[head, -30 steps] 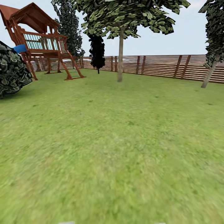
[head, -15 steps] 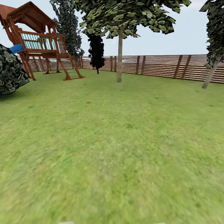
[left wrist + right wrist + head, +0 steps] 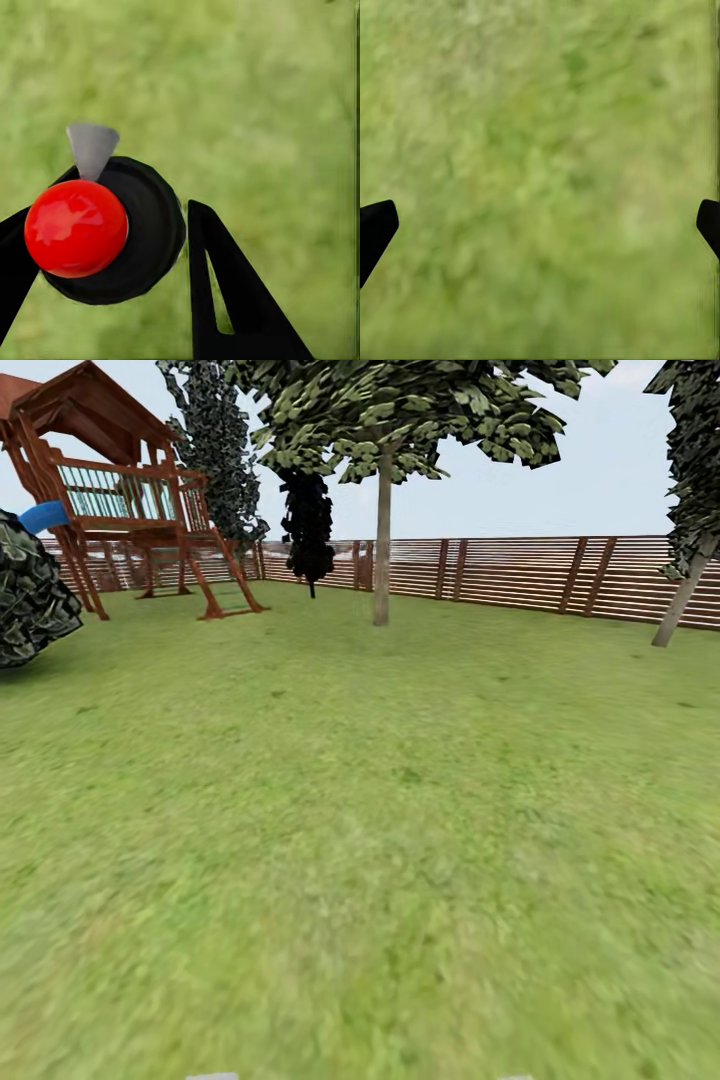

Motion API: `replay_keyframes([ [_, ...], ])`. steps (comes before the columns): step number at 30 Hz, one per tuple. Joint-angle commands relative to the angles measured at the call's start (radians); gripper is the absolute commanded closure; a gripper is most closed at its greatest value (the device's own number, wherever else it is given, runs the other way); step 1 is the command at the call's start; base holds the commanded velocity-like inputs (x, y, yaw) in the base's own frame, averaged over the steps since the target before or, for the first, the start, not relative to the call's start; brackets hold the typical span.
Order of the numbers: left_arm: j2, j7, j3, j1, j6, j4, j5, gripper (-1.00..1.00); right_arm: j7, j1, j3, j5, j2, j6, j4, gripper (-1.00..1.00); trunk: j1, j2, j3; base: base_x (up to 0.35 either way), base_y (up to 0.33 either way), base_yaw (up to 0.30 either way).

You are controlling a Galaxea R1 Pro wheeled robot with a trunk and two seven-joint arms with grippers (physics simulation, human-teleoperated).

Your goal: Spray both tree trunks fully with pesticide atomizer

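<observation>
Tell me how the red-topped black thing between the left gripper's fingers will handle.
The red-topped black thing looks rigid and glossy, so it may slip in the left gripper. Its round body would probably roll if dropped on the grass.

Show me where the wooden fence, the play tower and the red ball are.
wooden fence (image 3: 520, 575), head view, middle slats.
play tower (image 3: 120, 500), head view, railing.
red ball (image 3: 75, 228), left wrist view, front centre.

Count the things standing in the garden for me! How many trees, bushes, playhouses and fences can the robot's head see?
Trees: 4
Bush: 1
Playhouse: 1
Fence: 1
Total: 7
</observation>
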Motion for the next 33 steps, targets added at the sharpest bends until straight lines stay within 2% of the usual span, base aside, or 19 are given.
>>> replay_keyframes([
  [1, 0.0, 0.005, 0.006, -0.001, -0.003, 0.001, -0.011, 1.0, 0.005, 0.0, -0.009, 0.005, 0.0, -0.001, -0.001, -1.0, 0.0, 0.0, -0.001, 0.293, -0.149, 0.0],
  [33, 0.0, 0.005, 0.006, -0.001, -0.004, 0.002, -0.011, 1.0, 0.005, 0.0, -0.009, 0.005, 0.001, -0.001, -0.001, -1.0, 0.0, 0.0, -0.001, 0.28, -0.17, 0.0],
])
